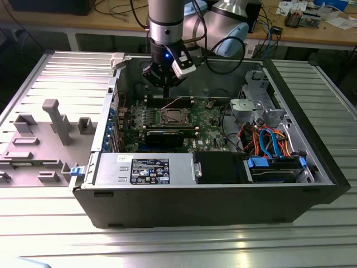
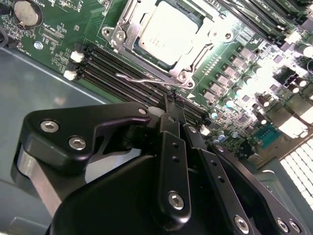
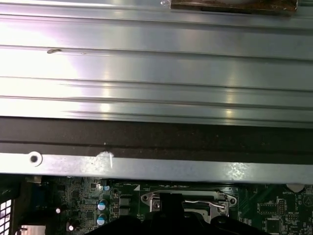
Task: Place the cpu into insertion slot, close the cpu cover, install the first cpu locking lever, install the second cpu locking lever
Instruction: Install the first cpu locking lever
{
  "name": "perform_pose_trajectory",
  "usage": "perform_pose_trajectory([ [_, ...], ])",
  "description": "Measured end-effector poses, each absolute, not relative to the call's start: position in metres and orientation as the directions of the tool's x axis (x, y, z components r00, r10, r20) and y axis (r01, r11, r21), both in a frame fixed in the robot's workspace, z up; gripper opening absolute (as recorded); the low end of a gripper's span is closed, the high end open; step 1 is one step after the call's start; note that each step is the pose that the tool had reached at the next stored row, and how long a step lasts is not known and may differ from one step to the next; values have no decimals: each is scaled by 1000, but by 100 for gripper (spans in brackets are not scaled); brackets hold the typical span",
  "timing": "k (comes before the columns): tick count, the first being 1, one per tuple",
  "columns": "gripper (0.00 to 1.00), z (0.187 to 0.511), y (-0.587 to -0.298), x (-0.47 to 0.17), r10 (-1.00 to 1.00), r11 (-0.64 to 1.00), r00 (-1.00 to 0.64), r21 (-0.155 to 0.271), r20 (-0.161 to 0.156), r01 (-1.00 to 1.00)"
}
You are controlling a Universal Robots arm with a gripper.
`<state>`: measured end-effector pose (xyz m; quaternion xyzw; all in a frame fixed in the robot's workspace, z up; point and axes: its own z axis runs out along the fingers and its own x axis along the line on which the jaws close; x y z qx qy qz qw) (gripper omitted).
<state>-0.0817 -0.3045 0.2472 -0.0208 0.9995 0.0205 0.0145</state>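
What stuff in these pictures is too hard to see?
Exterior view: the insertion slot is too small to show its details.
Second wrist view: glare whitens the cpu; the picture's edge cuts off the cpu cover.
First wrist view: the gripper hides part of the insertion slot.

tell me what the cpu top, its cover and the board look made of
The cpu top looks like bare metal: pale silver, glaring under light. The cpu cover seems stamped sheet metal, silvery-tan, dull sheen. The circuit board looks like green-coated laminate, likely fibreglass.
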Motion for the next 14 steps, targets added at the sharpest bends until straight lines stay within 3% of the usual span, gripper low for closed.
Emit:
perform_pose_trajectory([
  [14, 11, 230, -305, -70, -38, 998, -999, 40, -30, -40],
])
